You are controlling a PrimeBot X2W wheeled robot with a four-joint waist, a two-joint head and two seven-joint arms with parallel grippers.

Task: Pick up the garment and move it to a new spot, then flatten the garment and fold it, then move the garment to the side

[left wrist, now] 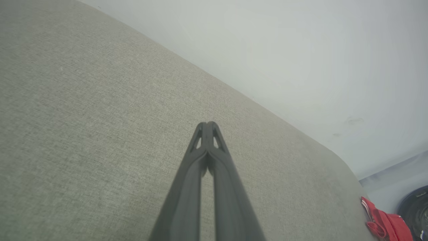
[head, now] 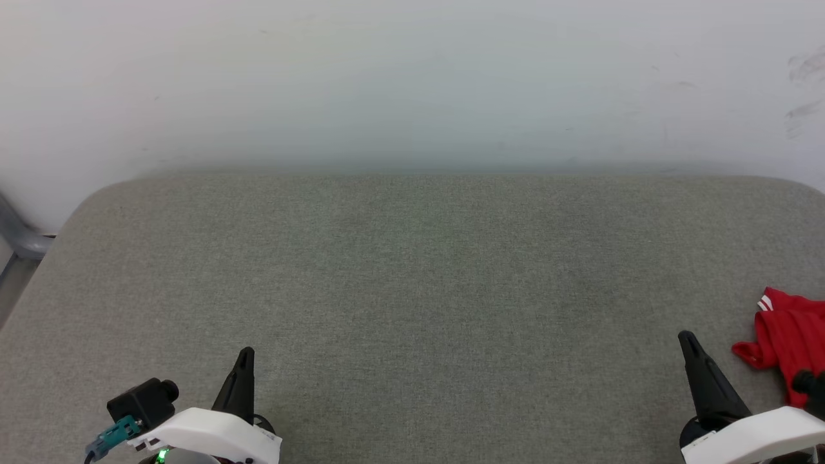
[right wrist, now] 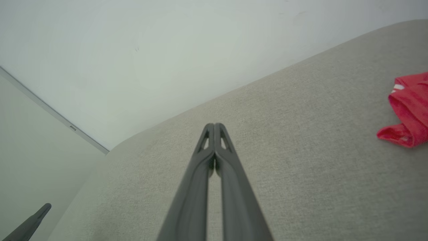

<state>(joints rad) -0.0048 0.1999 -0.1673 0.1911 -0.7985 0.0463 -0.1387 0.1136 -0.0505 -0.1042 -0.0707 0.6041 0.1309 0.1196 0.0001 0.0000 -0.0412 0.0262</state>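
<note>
Zero cloth in either gripper.

Head view: left gripper (head: pixel 245 356) at lower left, fingers pinched fully together, empty, over bare grey pad (head: pixel 412 290). Right gripper (head: pixel 687 338) at lower right, likewise pinched together and empty, just beside garment (head: pixel 783 338) but not touching it. Garment bunched in a red heap with a bit of white stripe, at the pad's far right, cut off by the frame edge. Not spread flat, and no tidy fold in the part on show. Fits two stages: heap waiting for pickup, or bundle already parked at the side. Cannot tell which, with most of it out of frame.

Left wrist view: left gripper (left wrist: pixel 208 125) tips pressed together, nothing between them, above bare pad. Garment (left wrist: pixel 384 226) well apart, down at the pad's rounded corner, lower right.

Right wrist view: right gripper (right wrist: pixel 214 126) tips pressed together, nothing between them. Garment (right wrist: pixel 406 113) off to the right on the pad, rumpled, apart from the fingers. Left gripper (right wrist: pixel 46 207) poking in at lower left.
</note>
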